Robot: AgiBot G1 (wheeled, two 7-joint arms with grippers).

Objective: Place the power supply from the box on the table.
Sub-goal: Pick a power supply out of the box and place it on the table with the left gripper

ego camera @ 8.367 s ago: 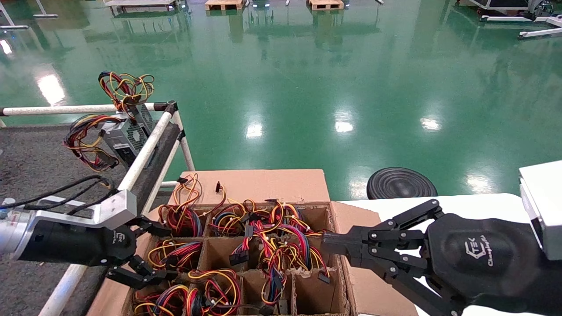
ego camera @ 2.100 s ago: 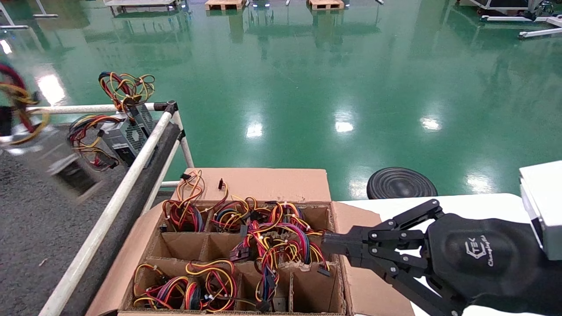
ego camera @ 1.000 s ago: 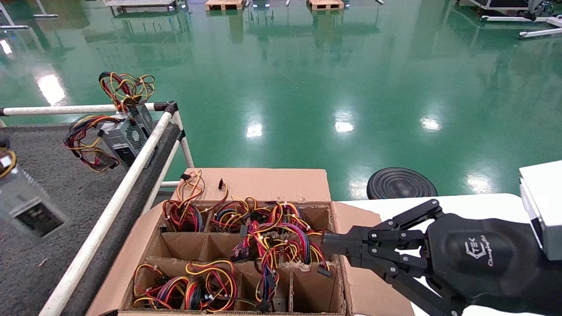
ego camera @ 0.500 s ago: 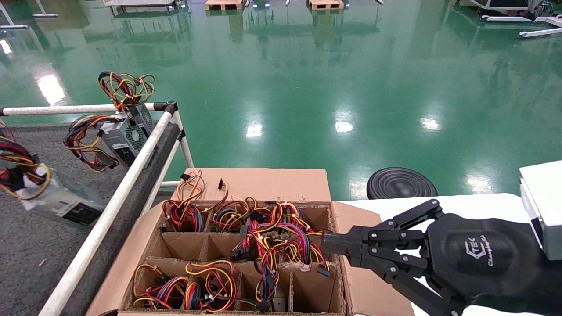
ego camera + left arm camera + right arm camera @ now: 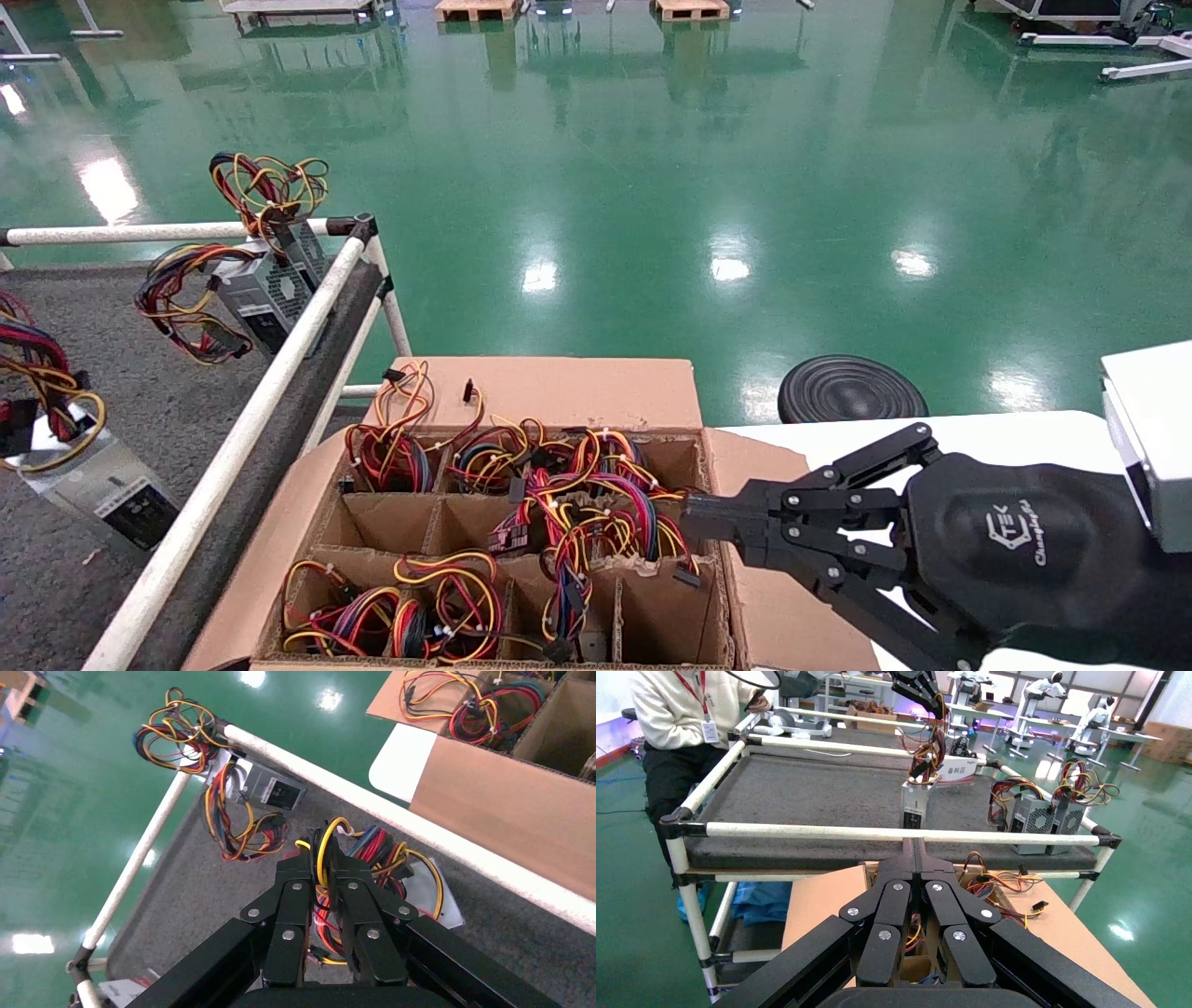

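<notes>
The power supply (image 5: 98, 485), a silver-grey case with a dark panel, hangs tilted over the dark grey table (image 5: 112, 373) at the far left of the head view. I cannot tell whether it touches the felt. My left gripper (image 5: 321, 852) is shut on its red, yellow and black wire bundle (image 5: 383, 850), and the case (image 5: 432, 896) shows beneath. The left gripper is outside the head view. The box (image 5: 559, 391) stands open with wires in its divider cells. My right gripper (image 5: 694, 517) is shut with nothing in it, over the box's right edge.
Two more power supplies (image 5: 265, 289) lean in the table's far corner by the white rail (image 5: 233, 438). A black round disc (image 5: 847, 390) lies on the green floor beyond the white tabletop (image 5: 978, 429). A person in white (image 5: 687, 727) stands at the table's left side in the right wrist view.
The left gripper left the box and carried the power supply over the rail to the table. In the last second the case swung and dropped lower. The right arm stayed still.
</notes>
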